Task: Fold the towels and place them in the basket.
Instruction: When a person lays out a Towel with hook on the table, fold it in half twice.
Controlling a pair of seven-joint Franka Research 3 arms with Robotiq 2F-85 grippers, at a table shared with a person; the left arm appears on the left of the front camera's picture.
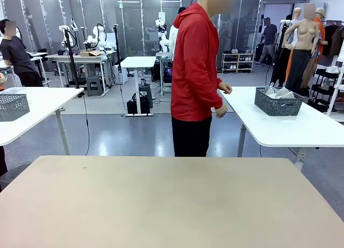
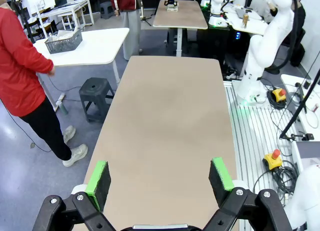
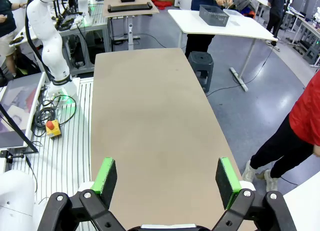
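Below, smooth matte beige tabletop (image 2: 170, 116), green-padded left gripper (image 2: 159, 177) and right gripper (image 3: 166, 174) spread wide, empty

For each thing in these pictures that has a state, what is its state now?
Left end effector: open, holding nothing.
Right end effector: open, holding nothing.
Basket: upright, on the white side table.
Light cloth: crumpled inside the basket, rising above its rim.
Person: standing, turned towards the side table.
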